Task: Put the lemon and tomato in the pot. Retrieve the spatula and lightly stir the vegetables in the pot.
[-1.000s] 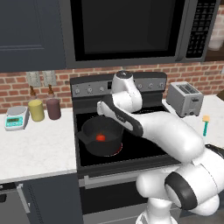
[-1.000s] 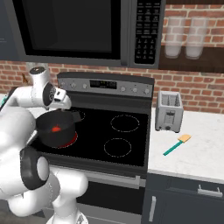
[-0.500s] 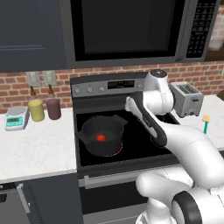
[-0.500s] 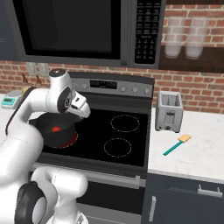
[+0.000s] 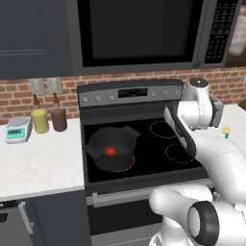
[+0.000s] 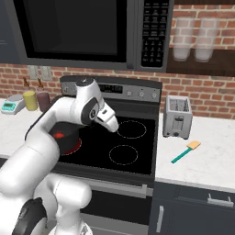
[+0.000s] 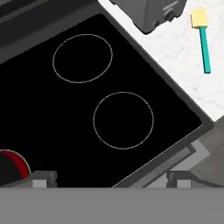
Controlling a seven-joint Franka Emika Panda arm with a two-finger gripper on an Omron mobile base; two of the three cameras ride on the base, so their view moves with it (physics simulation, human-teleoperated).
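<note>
The dark pot (image 5: 111, 146) stands on the stove's front left burner with the red tomato (image 5: 110, 151) inside it. The lemon is out of view. The spatula (image 6: 186, 152), teal-handled with a yellowish blade, lies on the white counter right of the stove, in front of the toaster; in the hand view the spatula (image 7: 203, 40) is at the top right. My gripper (image 6: 111, 123) hangs over the middle of the cooktop, between the pot and the right burners. Its fingertips (image 7: 43, 177) stand wide apart, open, with nothing between them. The pot's edge (image 7: 6, 169) shows at the lower left of the hand view.
A silver toaster (image 6: 176, 117) stands on the right counter behind the spatula. On the left counter are a yellow jar (image 5: 40, 121), a maroon jar (image 5: 58, 119) and a small scale (image 5: 18, 129). A microwave (image 6: 82, 27) hangs over the stove.
The arm has swung right, from above the pot to over the stove's middle and right burners. The jaws stayed open; the pot and tomato have not moved.
</note>
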